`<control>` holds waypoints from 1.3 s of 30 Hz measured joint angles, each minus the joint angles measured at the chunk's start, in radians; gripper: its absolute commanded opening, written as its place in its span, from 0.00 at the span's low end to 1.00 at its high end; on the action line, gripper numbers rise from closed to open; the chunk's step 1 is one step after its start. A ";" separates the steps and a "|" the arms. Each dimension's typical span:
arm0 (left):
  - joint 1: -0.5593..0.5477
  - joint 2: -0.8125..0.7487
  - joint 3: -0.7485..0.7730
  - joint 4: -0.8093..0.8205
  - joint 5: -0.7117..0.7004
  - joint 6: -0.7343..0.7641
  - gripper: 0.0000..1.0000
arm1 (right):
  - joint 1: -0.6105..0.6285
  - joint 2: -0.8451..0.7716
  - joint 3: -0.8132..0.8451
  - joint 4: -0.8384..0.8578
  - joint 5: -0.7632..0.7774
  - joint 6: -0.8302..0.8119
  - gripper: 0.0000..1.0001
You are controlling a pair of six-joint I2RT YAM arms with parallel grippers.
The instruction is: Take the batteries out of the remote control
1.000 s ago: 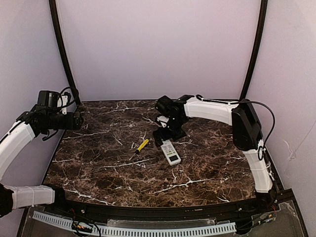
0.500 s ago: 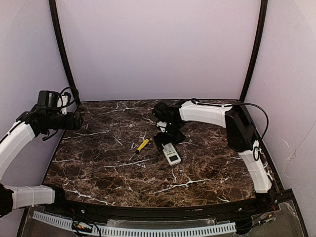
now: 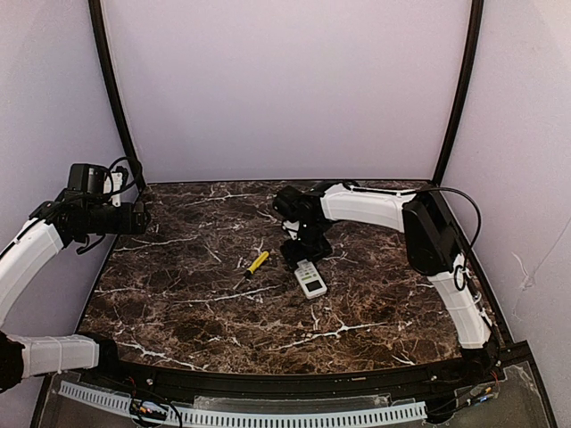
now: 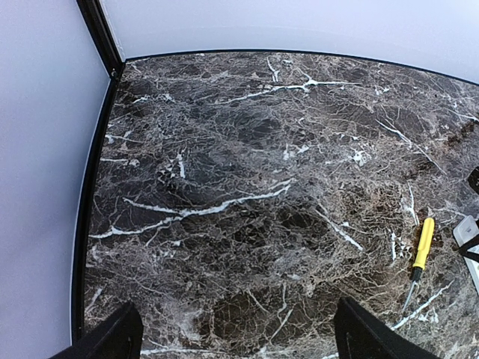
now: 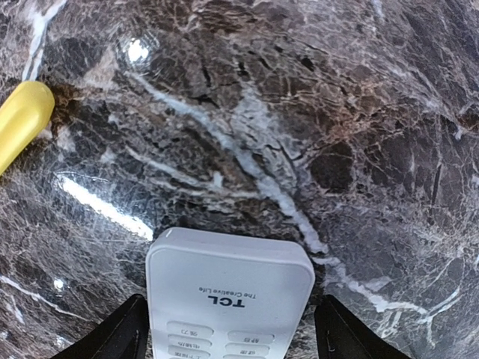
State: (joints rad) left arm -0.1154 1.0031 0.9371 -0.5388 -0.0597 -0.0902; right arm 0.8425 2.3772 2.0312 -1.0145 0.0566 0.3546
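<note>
Widely spread, right tool (image 5: 232, 318), straddling remote control (image 5: 228, 288)

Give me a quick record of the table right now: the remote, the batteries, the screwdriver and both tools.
remote: lying face up on the table, buttons showing
batteries: none visible
screwdriver: yellow handle, lying left of the remote, apart from it
right tool: open, low over the remote's far end, one finger on each side, gaps showing
left tool: open, empty, raised near the table's left side
</note>
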 measured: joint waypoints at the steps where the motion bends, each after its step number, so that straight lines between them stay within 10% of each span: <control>1: 0.000 0.000 0.000 0.000 0.000 0.000 0.89 | 0.001 0.002 0.000 0.000 0.002 0.000 0.71; 25: 0.000 -0.003 -0.007 0.000 0.002 0.000 0.91 | 0.006 -0.015 -0.030 0.034 0.068 -0.024 0.52; 39: 0.000 -0.039 -0.010 0.033 0.140 -0.027 0.98 | -0.048 -0.505 -0.421 0.394 0.056 -0.011 0.54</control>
State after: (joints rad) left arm -0.1154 0.9646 0.9268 -0.5056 0.0799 -0.1177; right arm 0.7948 1.8725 1.6100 -0.6209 0.1131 0.3431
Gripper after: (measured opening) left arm 0.960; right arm 0.565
